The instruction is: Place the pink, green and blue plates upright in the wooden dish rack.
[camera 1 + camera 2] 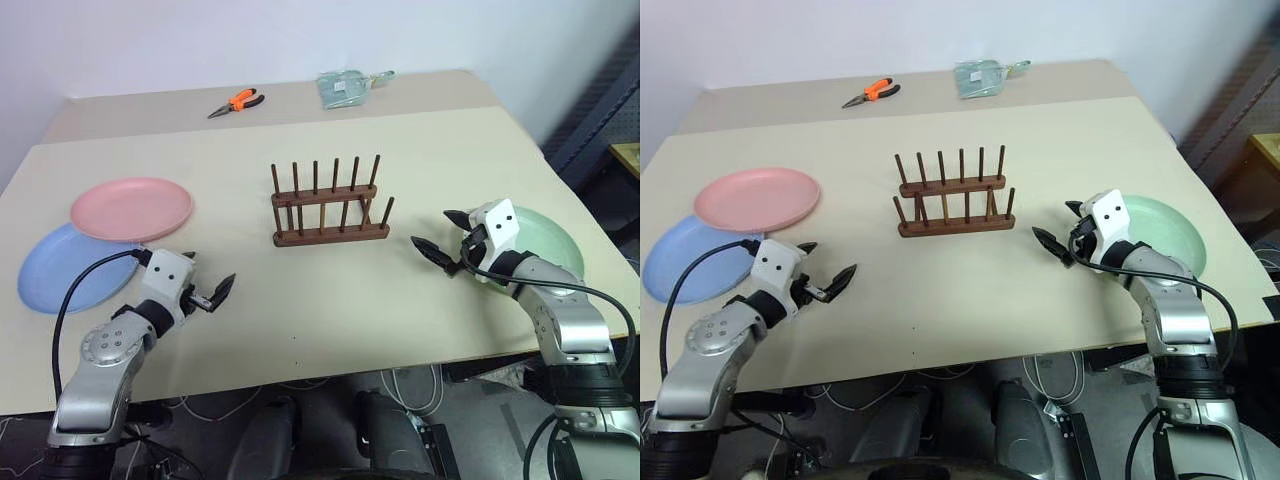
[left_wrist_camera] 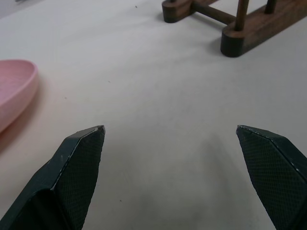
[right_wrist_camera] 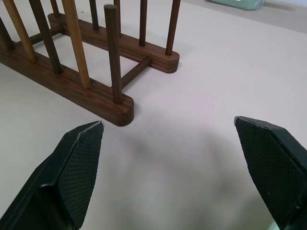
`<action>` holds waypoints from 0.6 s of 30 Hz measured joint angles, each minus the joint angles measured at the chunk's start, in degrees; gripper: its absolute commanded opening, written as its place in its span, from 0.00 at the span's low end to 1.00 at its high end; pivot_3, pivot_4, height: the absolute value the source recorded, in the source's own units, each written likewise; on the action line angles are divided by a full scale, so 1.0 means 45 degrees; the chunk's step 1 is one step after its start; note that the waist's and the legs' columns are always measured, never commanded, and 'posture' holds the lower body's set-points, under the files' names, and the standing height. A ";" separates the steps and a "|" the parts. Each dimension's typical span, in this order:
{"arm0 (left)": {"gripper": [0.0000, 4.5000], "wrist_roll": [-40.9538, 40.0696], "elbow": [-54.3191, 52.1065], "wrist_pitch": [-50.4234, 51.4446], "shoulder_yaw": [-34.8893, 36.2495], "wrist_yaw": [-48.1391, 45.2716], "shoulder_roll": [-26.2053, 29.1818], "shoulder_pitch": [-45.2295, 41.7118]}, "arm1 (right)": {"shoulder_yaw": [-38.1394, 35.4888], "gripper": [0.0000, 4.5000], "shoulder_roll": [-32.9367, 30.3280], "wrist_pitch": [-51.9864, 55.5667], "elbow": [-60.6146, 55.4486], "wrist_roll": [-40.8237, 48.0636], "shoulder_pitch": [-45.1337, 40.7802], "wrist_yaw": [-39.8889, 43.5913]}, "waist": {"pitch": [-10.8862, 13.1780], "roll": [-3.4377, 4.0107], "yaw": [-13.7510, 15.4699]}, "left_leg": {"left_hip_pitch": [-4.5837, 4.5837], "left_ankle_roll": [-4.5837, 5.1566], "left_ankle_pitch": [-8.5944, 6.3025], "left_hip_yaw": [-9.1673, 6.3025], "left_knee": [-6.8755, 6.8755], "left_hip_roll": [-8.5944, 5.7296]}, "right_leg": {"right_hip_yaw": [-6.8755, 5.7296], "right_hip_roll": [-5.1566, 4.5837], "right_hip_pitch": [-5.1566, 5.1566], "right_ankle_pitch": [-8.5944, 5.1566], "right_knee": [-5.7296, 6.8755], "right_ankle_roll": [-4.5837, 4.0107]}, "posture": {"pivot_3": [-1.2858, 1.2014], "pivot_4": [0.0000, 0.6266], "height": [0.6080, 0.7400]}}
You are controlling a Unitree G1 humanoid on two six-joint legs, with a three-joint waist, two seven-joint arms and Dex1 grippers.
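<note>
Wooden dish rack point(image 1: 329, 205) stood empty mid-table point(image 1: 330, 300). Pink plate point(image 1: 132, 208) lay flat at the left, its edge overlapping the blue plate point(image 1: 60, 268). Green plate point(image 1: 545, 243) lay flat at the right, partly behind the right gripper point(image 1: 440, 235). Left gripper point(image 1: 205, 283) hovered near the pink and blue plates. Both grippers' jaws spread wide, holding nothing. Orange-handled pliers point(image 1: 238, 102) and a pale green dustpan point(image 1: 348, 87) lay at the far edge.

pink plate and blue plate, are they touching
Touching. In the left eye view the pink plate lies overlapping the blue plate's far edge, resting on it, no gap between.
</note>
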 measured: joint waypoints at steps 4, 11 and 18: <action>1.00 0.0005 0.0238 -0.0038 -0.0044 -0.0195 -0.0010 -0.0038 | 0.0289 0.99 0.0073 -0.0108 0.0015 -0.0207 -0.0111 -0.0030 | 0.0000 0.0000 0.0014 | 0.0000 0.0001 -0.0001 0.0014 0.0002 0.0002 | 0.0016 0.0003 -0.0003 0.0000 -0.0001 0.0000 | 0.52 0.24 0.99; 1.00 -0.0007 0.1163 -0.0280 -0.0725 -0.0995 0.0001 -0.0957 | 0.0316 0.99 0.0270 -0.0215 0.0020 -0.0338 -0.0334 -0.0190 | 0.0001 -0.0002 0.0028 | 0.0000 0.0004 -0.0002 0.0021 0.0004 0.0001 | 0.0021 0.0006 -0.0003 0.0005 -0.0001 0.0006 | 0.52 0.24 0.99; 1.00 0.0530 0.5198 -0.1239 -0.2914 -0.2881 -0.0318 -0.4899 | 0.0571 0.99 0.0806 0.0047 -0.0895 -0.0581 0.0558 -0.0969 | 0.0000 -0.0006 0.0121 | 0.0001 0.0011 -0.0005 0.0028 0.0016 -0.0001 | 0.0024 0.0020 -0.0004 0.0027 0.0004 0.0037 | 0.52 0.24 0.99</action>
